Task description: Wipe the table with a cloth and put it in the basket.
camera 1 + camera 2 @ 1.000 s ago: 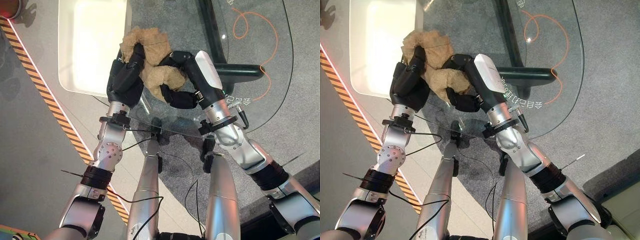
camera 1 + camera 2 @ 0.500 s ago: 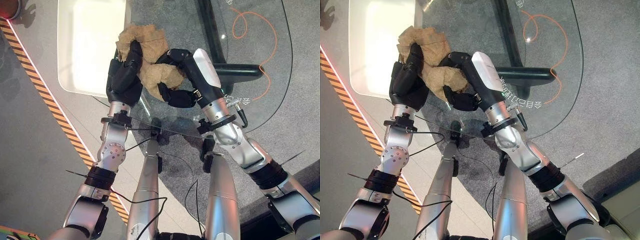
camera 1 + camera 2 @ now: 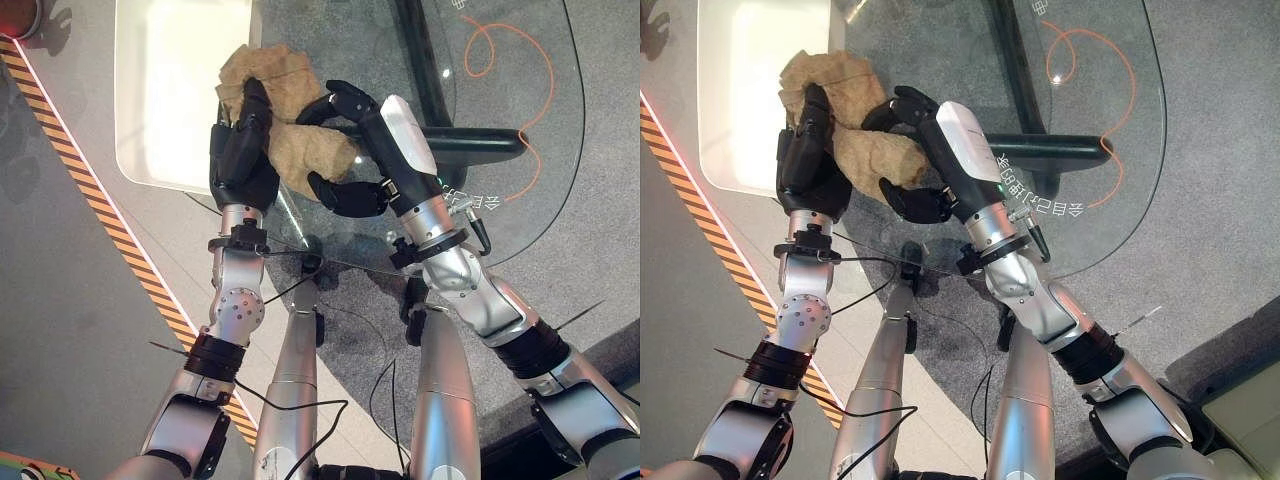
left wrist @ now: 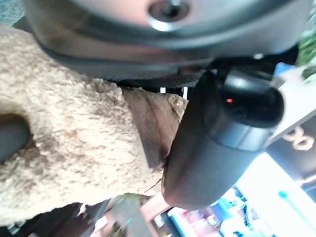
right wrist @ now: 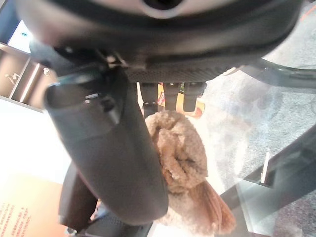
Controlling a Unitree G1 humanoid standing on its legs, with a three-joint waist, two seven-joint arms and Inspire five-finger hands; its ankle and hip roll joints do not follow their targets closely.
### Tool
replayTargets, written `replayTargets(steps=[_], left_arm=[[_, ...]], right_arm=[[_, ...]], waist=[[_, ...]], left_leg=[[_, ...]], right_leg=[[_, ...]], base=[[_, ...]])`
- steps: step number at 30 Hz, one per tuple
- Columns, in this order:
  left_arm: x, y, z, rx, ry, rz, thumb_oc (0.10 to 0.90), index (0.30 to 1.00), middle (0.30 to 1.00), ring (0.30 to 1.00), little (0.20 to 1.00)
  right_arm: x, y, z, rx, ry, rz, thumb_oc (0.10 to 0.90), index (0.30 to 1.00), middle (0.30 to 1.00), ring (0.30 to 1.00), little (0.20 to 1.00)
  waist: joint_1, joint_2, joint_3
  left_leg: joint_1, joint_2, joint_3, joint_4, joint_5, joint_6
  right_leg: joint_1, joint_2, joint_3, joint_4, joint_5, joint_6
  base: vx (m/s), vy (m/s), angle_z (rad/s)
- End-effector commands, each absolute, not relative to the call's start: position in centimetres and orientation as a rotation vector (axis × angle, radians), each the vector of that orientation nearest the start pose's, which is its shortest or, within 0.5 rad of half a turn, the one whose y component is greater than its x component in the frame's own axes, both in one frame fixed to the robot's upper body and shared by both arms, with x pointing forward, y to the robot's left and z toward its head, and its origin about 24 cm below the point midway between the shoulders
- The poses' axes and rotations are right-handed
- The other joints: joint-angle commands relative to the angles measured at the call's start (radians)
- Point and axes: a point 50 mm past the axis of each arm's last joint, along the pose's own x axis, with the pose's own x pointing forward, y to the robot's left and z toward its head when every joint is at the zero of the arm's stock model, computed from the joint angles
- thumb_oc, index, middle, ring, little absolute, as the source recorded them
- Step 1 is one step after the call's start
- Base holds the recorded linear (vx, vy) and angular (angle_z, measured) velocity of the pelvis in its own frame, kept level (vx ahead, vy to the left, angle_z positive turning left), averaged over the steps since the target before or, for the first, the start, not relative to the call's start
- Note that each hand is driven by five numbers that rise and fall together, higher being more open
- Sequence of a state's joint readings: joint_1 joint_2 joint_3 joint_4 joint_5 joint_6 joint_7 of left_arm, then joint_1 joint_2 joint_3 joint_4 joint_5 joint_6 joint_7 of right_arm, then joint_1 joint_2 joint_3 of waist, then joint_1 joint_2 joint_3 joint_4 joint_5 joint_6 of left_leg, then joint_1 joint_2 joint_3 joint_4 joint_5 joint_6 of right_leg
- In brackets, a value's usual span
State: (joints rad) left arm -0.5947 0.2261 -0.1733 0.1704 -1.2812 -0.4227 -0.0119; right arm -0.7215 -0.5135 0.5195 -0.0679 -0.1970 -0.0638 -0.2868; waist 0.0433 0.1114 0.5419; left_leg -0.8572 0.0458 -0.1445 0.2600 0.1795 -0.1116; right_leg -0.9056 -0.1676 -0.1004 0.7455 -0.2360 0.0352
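The tan cloth [image 3: 285,120] sits bunched at upper centre of the frame on the glass counter [image 3: 500,150], gripped by the left robot hand [image 3: 240,155] as the right robot hand [image 3: 355,140] lets go. Recommended: maintain the left grip, draw the right hand away and carry the cloth to the white basket.

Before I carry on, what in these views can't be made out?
- Cloth: the part beneath the left robot hand is covered in the left eye view.
- Right robot hand: in the right wrist view its own bulk blocks where it meets the cloth.
- White basket: its far side is cut off by the edge of the left eye view.
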Motion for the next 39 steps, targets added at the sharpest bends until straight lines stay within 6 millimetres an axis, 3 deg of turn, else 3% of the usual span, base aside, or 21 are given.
replayTargets(steps=[1, 24, 32, 35, 39], left_arm=[[31.3, 16.7, 26.2, -1.032, -0.968, -0.279, 0.1, 0.3, 0.3, 0.3, 0.2], [30.7, 18.0, 26.7, -1.022, -1.038, -0.057, 0.1, 0.3, 0.3, 0.3, 0.2], [30.6, 18.7, 26.1, -1.01, -1.052, -0.002, 0.1, 0.3, 0.3, 0.3, 0.2], [30.6, 19.1, 25.7, -1.003, -1.063, 0.019, 0.1, 0.3, 0.3, 0.3, 0.2], [30.5, 19.6, 24.9, -1.007, -1.067, 0.027, 0.1, 0.3, 0.3, 0.3, 0.2]], right_arm=[[26.9, -5.7, 30.0, -0.564, -1.265, 0.202, 0.8, 0.9, 0.9, 0.9, 0.9], [27.4, -5.5, 29.9, -0.526, -1.231, 0.153, 0.8, 0.9, 0.9, 0.9, 0.9], [28.6, -7.9, 28.4, -0.473, -1.16, -0.007, 0.8, 0.9, 0.9, 0.9, 0.9], [29.4, -9.6, 27.3, -0.447, -1.107, -0.115, 0.8, 0.9, 0.9, 0.9, 0.9], [30.9, -13.2, 24.3, -0.407, -0.994, -0.337, 0.8, 0.9, 0.9, 0.9, 0.9]], waist=[[0.01, -0.057, -0.022], [0.014, -0.057, -0.022], [-0.003, -0.057, -0.022], [-0.015, -0.058, -0.022], [-0.033, -0.056, -0.022]], left_leg=[[0.036, -0.111, 0.123, 0.127, -0.18, 0.116], [0.031, -0.111, 0.125, 0.136, -0.179, 0.109], [0.032, -0.108, 0.129, 0.14, -0.185, 0.11], [0.032, -0.104, 0.135, 0.142, -0.188, 0.11], [0.035, -0.099, 0.141, 0.142, -0.195, 0.113]], right_leg=[[0.052, 0.058, -0.026, -0.285, 0.182, 0.02], [0.047, 0.059, -0.027, -0.27, 0.173, 0.016], [0.043, 0.062, -0.016, -0.267, 0.173, 0.016], [0.04, 0.063, -0.009, -0.266, 0.174, 0.016], [0.039, 0.064, 0.003, -0.269, 0.175, 0.017]], base=[[0.0, 0.0, 0.0], [0.0, 0.0, 0.0], [0.0, 0.0, 0.0], [-0.01, 0.032, 0.01], [0.0, 0.017, 0.0]])
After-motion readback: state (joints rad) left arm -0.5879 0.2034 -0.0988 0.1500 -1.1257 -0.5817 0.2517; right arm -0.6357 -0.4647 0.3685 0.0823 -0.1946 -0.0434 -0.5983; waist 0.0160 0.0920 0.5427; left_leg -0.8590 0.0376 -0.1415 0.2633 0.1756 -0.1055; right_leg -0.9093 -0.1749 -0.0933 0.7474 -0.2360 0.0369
